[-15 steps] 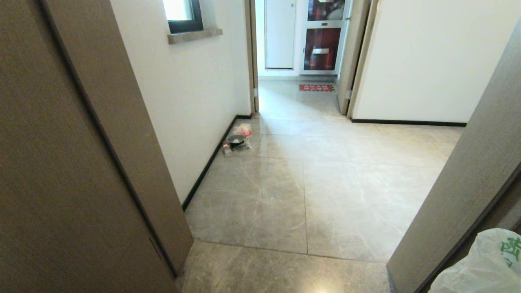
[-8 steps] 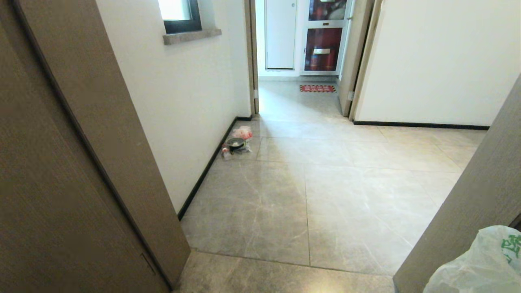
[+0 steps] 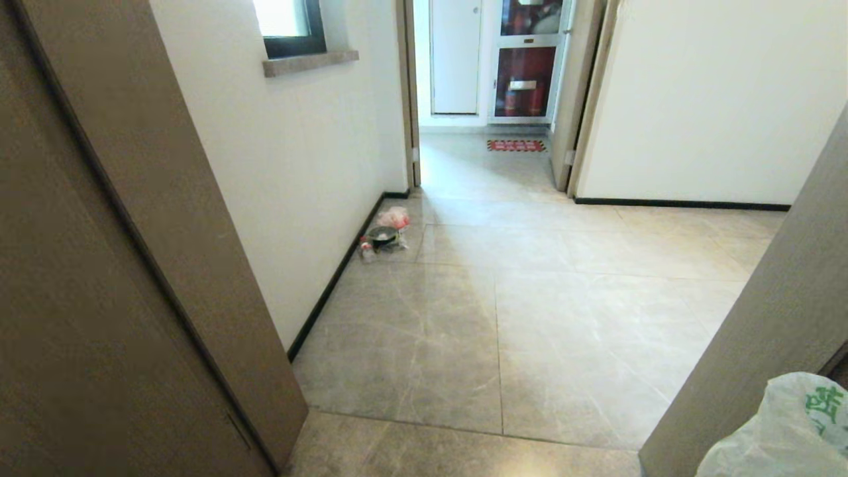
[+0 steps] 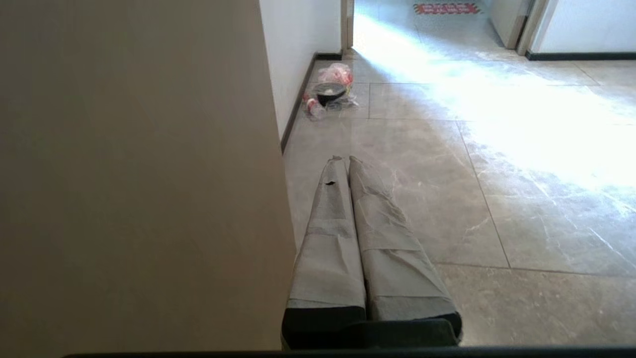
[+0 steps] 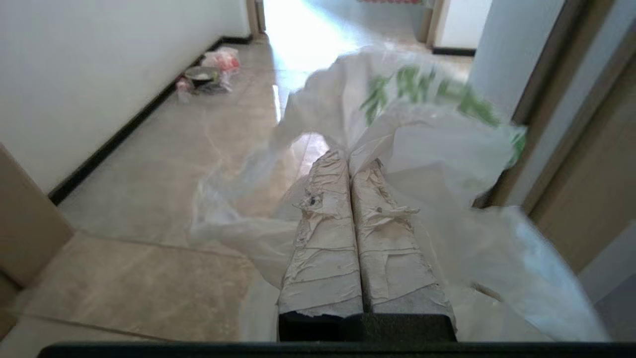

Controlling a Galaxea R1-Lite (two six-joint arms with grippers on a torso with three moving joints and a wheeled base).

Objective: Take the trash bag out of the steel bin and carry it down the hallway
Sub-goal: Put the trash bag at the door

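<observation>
The trash bag (image 3: pixel 775 430), thin white plastic with green print, shows at the bottom right corner of the head view. In the right wrist view the bag (image 5: pixel 437 124) billows around my right gripper (image 5: pixel 349 158), which is shut on a fold of it. My left gripper (image 4: pixel 346 159) is shut with nothing in it, hanging low over the tiles beside a brown door panel. The hallway floor (image 3: pixel 530 318) of glossy grey tiles stretches ahead. The steel bin is out of view.
A brown door (image 3: pixel 99 265) stands close on the left and a brown door frame (image 3: pixel 782 298) on the right. A clear bag with red contents and a black bowl (image 3: pixel 386 232) lie by the left baseboard. A far doorway holds a red mat (image 3: pixel 516 144).
The whole head view has shifted: the door frames on both sides have slid outward, so the camera has moved forward. The bag stays in the bottom right corner.
</observation>
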